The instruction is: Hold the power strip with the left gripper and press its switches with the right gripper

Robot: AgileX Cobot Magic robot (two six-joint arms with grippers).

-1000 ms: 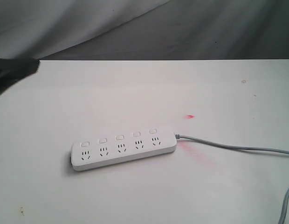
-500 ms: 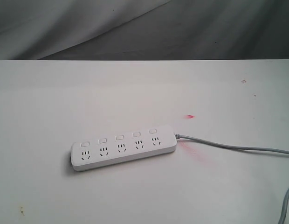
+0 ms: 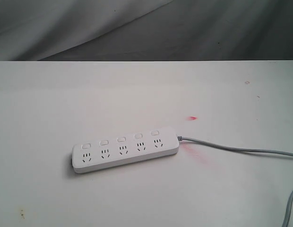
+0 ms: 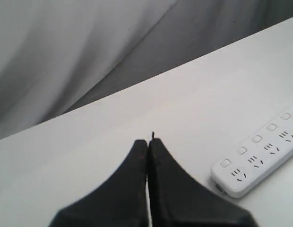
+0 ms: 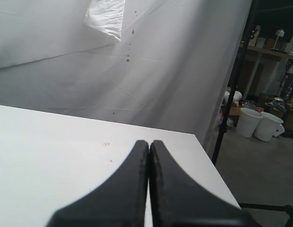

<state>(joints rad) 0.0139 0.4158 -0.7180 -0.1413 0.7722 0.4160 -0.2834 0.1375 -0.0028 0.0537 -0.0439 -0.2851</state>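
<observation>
Power strip (image 3: 125, 150) lies flat on the desk (image 3: 137, 90), a bit left of centre in my ext. cam. Its long axis runs left-right w/ a slight tilt, the right end sitting farther back. Nothing is touching it. Five switches (image 3: 121, 139) sit in a row along its far edge, one behind each of the sockets (image 3: 123, 149); can't tell which way any rocker is set. Grey cord (image 3: 231, 150) leaves the right end and trails over the desk to the right edge of the view. A pink smear (image 3: 198, 157) lies just beside that end, partly under the cord, and a small red spot (image 3: 192, 118) sits a little farther back.

Left claw (image 4: 148, 142): fingers pressed together, no gap, nothing held. On its wrist cam it hangs over bare desk, apart from the strip's cordless end.

Right claw (image 5: 149, 143): also fully closed, fingers flush, empty. Its wrist cam shows it over bare desk near a corner, strip not in that shot.

Grey-white cloth (image 3: 90, 23) hangs behind the desk. White buckets (image 5: 260, 124) stand on the floor past the desk corner.
</observation>
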